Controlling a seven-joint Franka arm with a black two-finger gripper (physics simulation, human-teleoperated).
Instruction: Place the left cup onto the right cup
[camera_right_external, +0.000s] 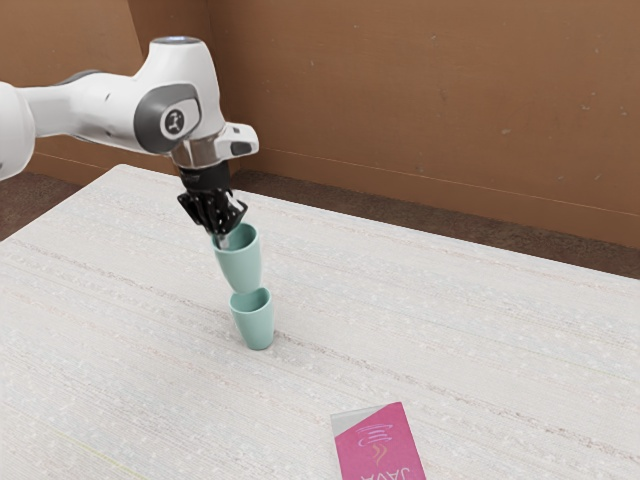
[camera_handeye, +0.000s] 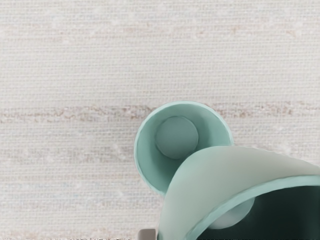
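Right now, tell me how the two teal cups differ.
The upper cup is gripped at its rim by the gripper; the lower cup is untouched by it. The upper cup hangs above the table, its base at the lower cup's mouth; the lower cup stands on the table. Both are teal and tapered.

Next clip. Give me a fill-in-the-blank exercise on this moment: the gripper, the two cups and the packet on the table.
1. The gripper grasps the held cup by its ____.
2. The standing cup sits ____ on the table, mouth up.
3. The held cup hangs ____ the standing cup, not beside it.
4. The pink packet bears the word ____.
Missing words: rim; upright; above; JAVA.
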